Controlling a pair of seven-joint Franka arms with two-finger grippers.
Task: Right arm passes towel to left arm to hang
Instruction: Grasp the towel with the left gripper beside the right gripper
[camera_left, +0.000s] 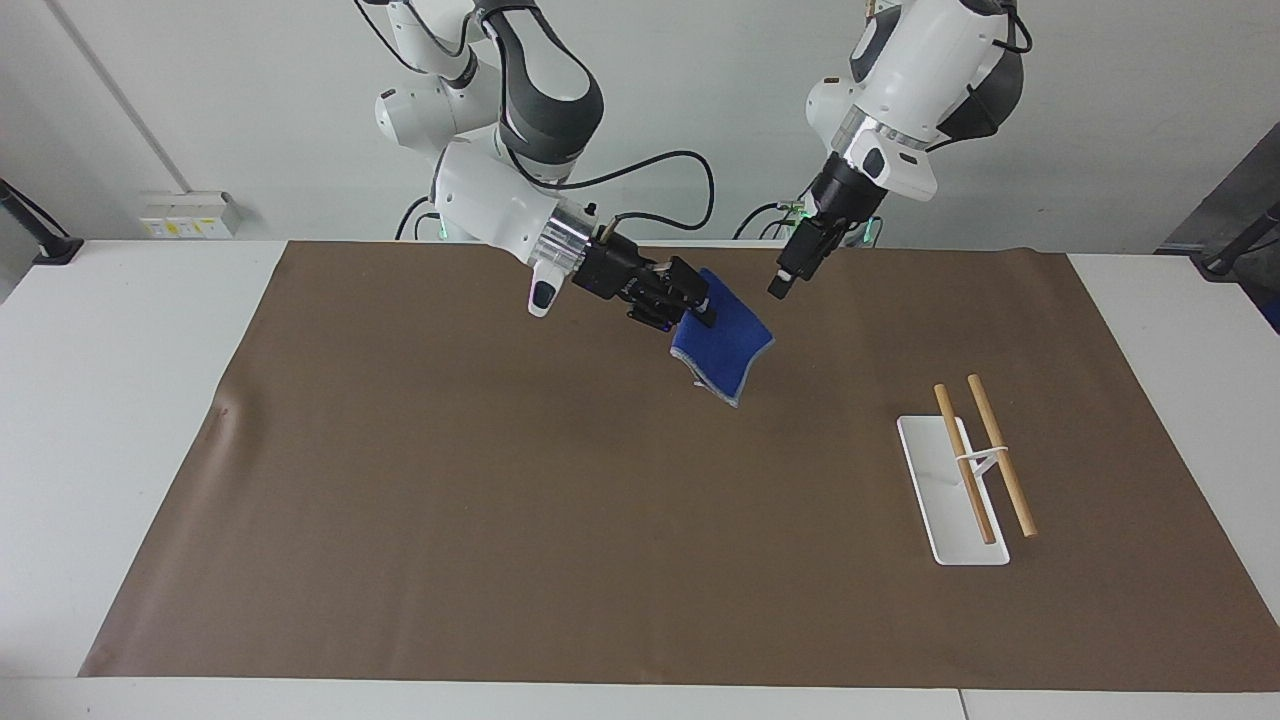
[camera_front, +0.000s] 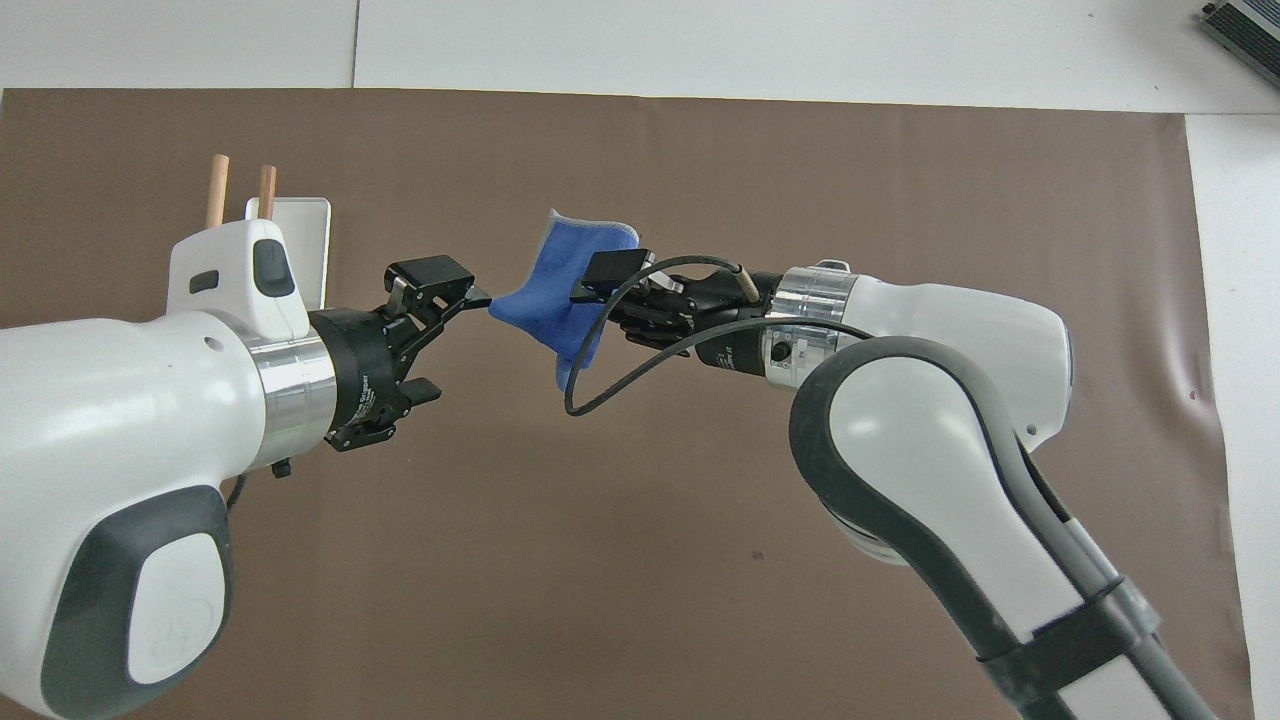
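Two arms over the brown mat (camera_left: 500, 500), right gripper (camera_left: 690, 305) pinching the blue towel (camera_left: 725, 350) aloft, left gripper (camera_front: 440, 330) spread wide beside it.

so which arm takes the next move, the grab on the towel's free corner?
Left. The left gripper is open and up beside the towel's free corner, not yet touching. The right gripper is shut on the towel, holding it above the brown mat.

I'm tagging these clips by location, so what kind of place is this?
Most likely a robotics lab: two white arms work over a brown mat on a white table, the right gripper holding a blue towel near the left gripper, by a small rack.
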